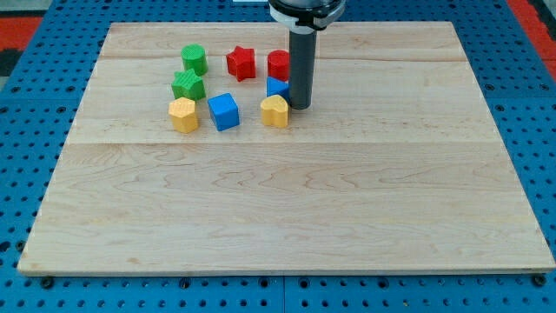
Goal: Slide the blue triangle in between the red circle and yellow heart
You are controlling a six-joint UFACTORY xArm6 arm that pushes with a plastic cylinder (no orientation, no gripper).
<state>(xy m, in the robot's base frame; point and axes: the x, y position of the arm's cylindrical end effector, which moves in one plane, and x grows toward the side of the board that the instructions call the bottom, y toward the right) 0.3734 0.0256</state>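
The blue triangle (276, 87) sits between the red circle (278, 63) above it and the yellow heart (274, 111) below it, close to both. My rod stands just to its right and hides its right side. My tip (300, 105) rests on the board right of the yellow heart and lower right of the blue triangle.
A red star (241, 63), a green circle (194, 59), a green block (187, 85), a yellow hexagon (182, 114) and a blue cube (223, 111) lie left of the tip. The wooden board (287, 209) lies on a blue pegboard.
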